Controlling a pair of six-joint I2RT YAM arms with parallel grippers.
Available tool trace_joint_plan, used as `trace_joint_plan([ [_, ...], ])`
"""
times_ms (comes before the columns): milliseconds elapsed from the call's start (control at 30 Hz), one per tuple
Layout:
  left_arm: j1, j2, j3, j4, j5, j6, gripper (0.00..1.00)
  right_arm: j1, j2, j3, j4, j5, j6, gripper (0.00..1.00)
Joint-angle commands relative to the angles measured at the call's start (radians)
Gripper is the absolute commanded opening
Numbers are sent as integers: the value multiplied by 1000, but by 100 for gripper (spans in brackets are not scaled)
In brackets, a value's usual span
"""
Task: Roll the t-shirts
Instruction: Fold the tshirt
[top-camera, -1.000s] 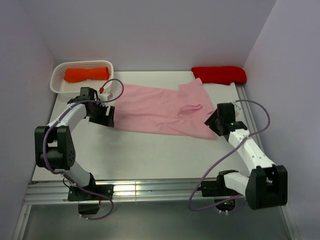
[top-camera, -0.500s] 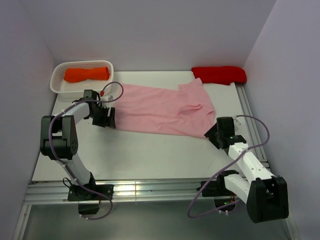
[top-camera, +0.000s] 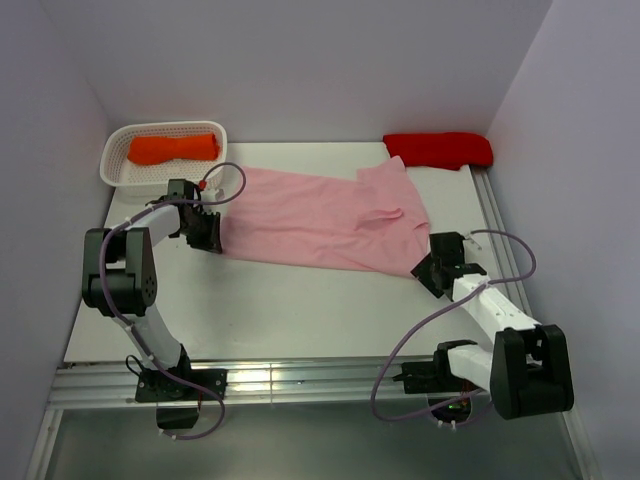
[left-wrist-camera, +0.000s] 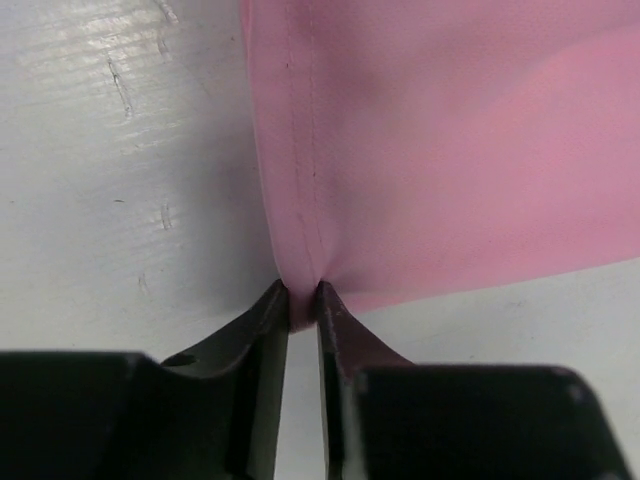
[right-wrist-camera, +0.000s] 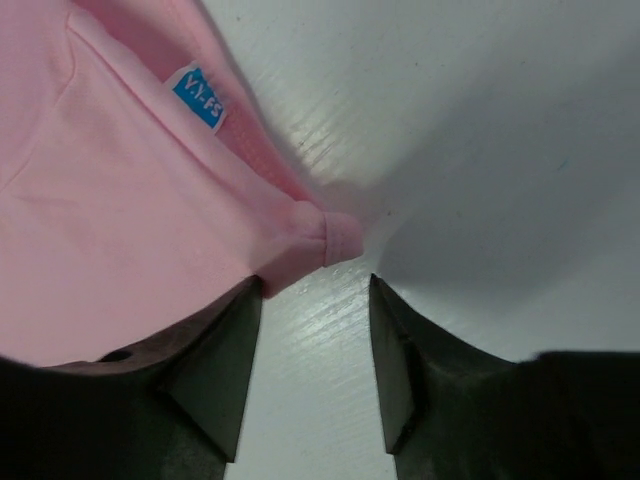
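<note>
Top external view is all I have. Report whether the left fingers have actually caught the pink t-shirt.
Observer: Yes. In the left wrist view the left fingers pinch the pink t-shirt at its stitched hem corner.
Operator: Now give me the right side.
Observer: The right fingers stand open; a folded pink corner lies just ahead of the gap, ungripped.
Operator: Name a landmark there.
Observer: A blue label shows on the cloth near that corner.

The white worktop (top-camera: 300, 310) carries a pink t-shirt (top-camera: 310, 220) spread flat across its middle, running from left to right. A white basket (top-camera: 112, 170) stands at the far-left corner with an orange bundle (top-camera: 172, 148) inside. A red bundle (top-camera: 438, 148) lies at the far-right corner, near the shirt's sleeve.
</note>
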Motion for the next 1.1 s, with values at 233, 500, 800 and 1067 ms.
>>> trace_joint_plan([
  [233, 2, 21, 3, 8, -41, 18, 0, -12, 76, 146, -22, 110, -76, 36],
  [500, 2, 4, -17, -1, -56, 36, 0, -15, 90, 236, -136, 194, -139, 25],
  [800, 2, -13, -49, -1, -69, 58, 0, -15, 16, 169, -144, 128, -150, 51],
  [1067, 2, -19, -54, -1, -70, 58, 0, -18, -24, 80, -65, 27, -55, 72],
])
